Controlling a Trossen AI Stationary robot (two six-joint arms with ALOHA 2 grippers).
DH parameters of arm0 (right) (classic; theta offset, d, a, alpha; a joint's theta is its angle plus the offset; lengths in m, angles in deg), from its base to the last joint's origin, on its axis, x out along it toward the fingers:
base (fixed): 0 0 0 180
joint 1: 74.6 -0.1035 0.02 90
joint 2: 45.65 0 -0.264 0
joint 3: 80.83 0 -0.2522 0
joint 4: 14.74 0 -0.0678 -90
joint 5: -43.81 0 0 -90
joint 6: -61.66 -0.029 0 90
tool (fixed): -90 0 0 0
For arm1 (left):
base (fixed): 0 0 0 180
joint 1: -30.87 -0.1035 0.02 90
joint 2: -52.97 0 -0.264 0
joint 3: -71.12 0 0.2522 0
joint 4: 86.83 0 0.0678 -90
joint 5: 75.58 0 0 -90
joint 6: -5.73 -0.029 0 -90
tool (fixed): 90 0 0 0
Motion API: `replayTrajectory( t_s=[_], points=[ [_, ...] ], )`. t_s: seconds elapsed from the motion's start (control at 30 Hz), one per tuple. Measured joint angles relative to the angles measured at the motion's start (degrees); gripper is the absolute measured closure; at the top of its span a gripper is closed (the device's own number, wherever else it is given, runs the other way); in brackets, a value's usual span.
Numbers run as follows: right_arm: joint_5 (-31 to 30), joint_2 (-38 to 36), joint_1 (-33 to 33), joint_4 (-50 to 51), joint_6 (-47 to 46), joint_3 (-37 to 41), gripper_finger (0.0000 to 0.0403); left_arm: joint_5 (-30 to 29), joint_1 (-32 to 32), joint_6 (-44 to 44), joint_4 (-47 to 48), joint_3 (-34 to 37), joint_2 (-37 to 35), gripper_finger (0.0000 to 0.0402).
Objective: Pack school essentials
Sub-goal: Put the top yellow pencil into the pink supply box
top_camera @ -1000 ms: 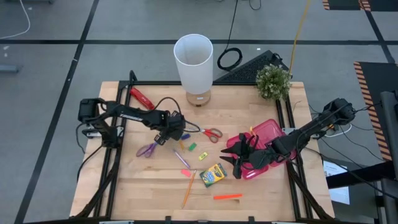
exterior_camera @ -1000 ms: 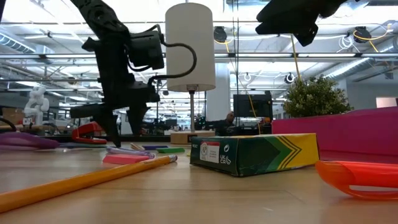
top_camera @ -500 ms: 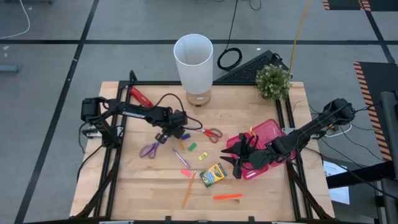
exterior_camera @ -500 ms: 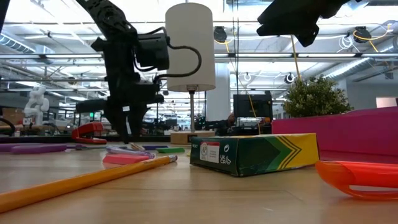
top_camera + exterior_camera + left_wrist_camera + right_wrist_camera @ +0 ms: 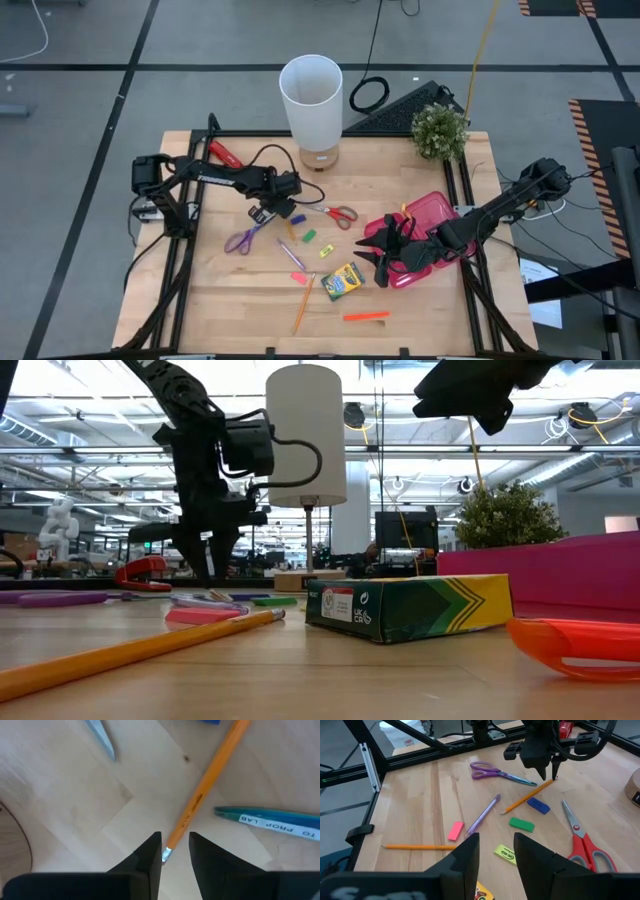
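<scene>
Grey floor (image 5: pixel 80 100), wooden table (image 5: pixel 240 300), white lamp (image 5: pixel 311 95), potted plant (image 5: pixel 439 130)

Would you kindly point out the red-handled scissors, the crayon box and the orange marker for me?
red-handled scissors (image 5: pixel 344 215): high view, on the red handle loops.
crayon box (image 5: pixel 342 282): high view, middle of its top face.
orange marker (image 5: pixel 366 316): high view, middle of its barrel.

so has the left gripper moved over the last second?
Yes. In the high view the left gripper has shifted toward the lamp, away from the purple-handled scissors, now at the pencil end.
</scene>
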Motion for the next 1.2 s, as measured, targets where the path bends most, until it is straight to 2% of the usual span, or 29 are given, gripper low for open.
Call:
replayTrajectory(
  t_s=[0.17,0.47,0.57,0.73,0.83,1.2],
  points=[
    [0.0,0.0,0.0,0.0,0.0,0.0,0.0287,2.3,-1.2,-3.0,0.1,0.3,0.3,0.0300],
    [0.1,0.0,0.0,0.2,0.0,0.0,0.0287,2.3,-1.4,-4.1,-0.9,-0.1,5.7,0.0303],
    [0.5,0.0,0.0,0.4,0.2,0.0,0.0287,2.3,-1.4,-3.6,-0.7,0.0,5.5,0.0323],
    [0.5,0.0,0.0,0.4,0.2,0.0,0.0287,2.5,-1.3,-1.0,0.3,0.2,3.4,0.0378],
    [1.3,0.0,0.0,0.4,0.2,0.0,0.0287,1.7,-0.8,0.2,1.6,0.3,2.4,0.0393],
    [1.4,0.0,0.0,0.4,0.2,0.0,0.0287,-2.4,5.1,3.1,3.8,0.5,1.4,0.0366]
  ],
)
